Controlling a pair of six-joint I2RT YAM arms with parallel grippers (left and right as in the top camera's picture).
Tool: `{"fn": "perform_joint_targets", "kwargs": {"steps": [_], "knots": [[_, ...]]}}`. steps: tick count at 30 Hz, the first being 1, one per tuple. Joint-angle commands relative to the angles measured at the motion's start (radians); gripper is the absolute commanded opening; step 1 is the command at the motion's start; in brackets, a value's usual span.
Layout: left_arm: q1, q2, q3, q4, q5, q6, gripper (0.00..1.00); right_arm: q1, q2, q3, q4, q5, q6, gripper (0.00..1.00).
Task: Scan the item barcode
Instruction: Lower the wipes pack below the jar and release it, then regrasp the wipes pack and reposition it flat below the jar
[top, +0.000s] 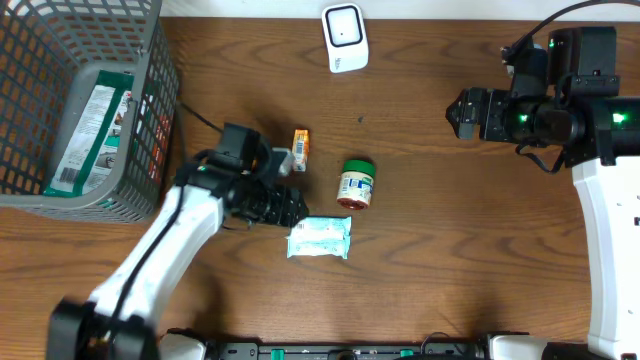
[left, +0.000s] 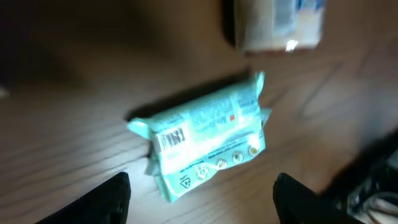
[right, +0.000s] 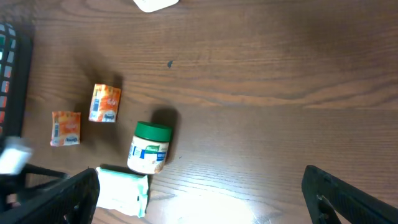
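Note:
A teal packet (top: 320, 238) lies flat on the wooden table, its barcode (left: 173, 138) facing up in the left wrist view. My left gripper (top: 285, 208) hovers just left of it, open, with the packet (left: 208, 134) lying beyond its spread fingers and nothing between them. The white scanner (top: 345, 37) stands at the table's far edge. My right gripper (top: 462, 112) hangs open above the right side, holding nothing. In its wrist view the packet (right: 122, 190) sits beside the left finger (right: 68, 196).
A green-lidded jar (top: 356, 184) lies on its side just beyond the packet. A small orange box (top: 300, 148) sits further back, and the right wrist view shows two such boxes (right: 105, 102). A grey wire basket (top: 150, 110) holding a package stands at the far left.

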Motion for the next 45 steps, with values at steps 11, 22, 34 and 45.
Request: {"fn": "perform_joint_targets", "kwargs": {"steps": [11,22,34,45], "knots": [[-0.012,-0.060,-0.032,0.000,-0.088,-0.236,0.08,0.001,0.005,0.018,0.000,-0.008,-0.014,0.99],[-0.112,0.089,-0.062,0.050,-0.096,-0.236,0.08,0.001,0.005,0.018,0.000,-0.008,-0.014,0.99],[-0.223,0.175,-0.062,0.073,-0.115,-0.275,0.07,0.001,0.005,0.018,0.000,-0.008,-0.014,0.99],[-0.317,0.175,-0.063,0.000,-0.145,-0.439,0.08,0.001,0.005,0.018,0.000,-0.008,-0.015,0.99]]}}
